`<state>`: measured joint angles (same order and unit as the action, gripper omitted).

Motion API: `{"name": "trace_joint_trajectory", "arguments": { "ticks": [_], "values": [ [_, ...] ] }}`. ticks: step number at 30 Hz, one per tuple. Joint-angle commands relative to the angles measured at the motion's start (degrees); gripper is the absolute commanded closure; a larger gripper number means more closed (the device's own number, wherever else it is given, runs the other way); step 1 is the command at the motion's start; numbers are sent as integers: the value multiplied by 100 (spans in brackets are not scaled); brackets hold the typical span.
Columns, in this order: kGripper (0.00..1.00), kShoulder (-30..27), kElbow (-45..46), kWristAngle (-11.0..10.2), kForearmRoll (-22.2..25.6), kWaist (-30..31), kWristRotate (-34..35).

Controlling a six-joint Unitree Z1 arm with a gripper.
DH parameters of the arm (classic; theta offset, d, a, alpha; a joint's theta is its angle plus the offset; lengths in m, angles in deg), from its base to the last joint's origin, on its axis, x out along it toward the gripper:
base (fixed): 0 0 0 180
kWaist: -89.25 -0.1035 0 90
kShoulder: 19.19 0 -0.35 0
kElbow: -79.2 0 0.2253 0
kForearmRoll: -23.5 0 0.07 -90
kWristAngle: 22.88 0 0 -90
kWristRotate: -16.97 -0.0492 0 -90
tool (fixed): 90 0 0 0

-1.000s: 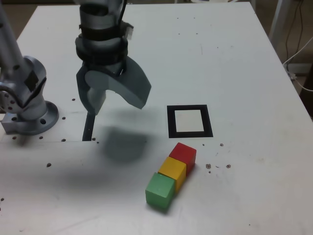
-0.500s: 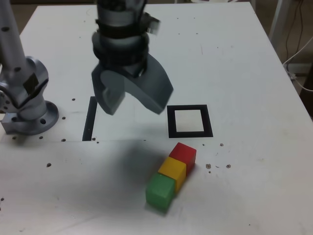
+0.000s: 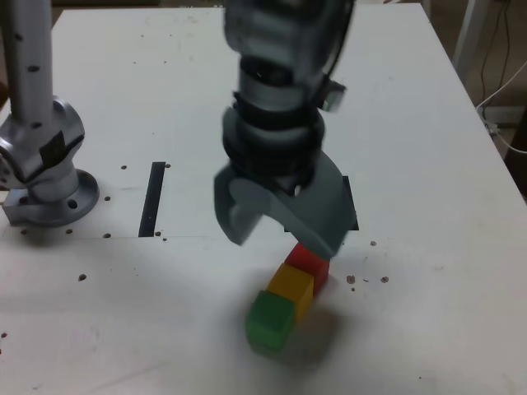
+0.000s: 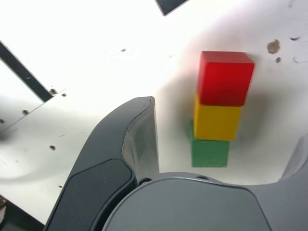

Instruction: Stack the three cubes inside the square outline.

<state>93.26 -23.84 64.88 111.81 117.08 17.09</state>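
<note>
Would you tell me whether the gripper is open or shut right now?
Open: the gripper has its fingers spread wide above the cubes, holding nothing.

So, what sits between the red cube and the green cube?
The yellow cube sits between the red cube and the green cube, touching both in one row; the wrist view shows it best.
</note>
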Motion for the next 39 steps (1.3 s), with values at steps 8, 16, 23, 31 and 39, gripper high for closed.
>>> {"name": "trace_joint_trajectory", "arguments": {
  "ticks": [8,16,23,31,39],
  "values": [
    [1,322,50,35,-216,-32,-95],
    [1,624,60,115,-455,-119,-248],
    [1,805,86,109,-560,-276,-346],
    [9,917,4,60,-523,-514,-489],
    [33,1023,-127,45,-550,-551,-530]
  ]
}}
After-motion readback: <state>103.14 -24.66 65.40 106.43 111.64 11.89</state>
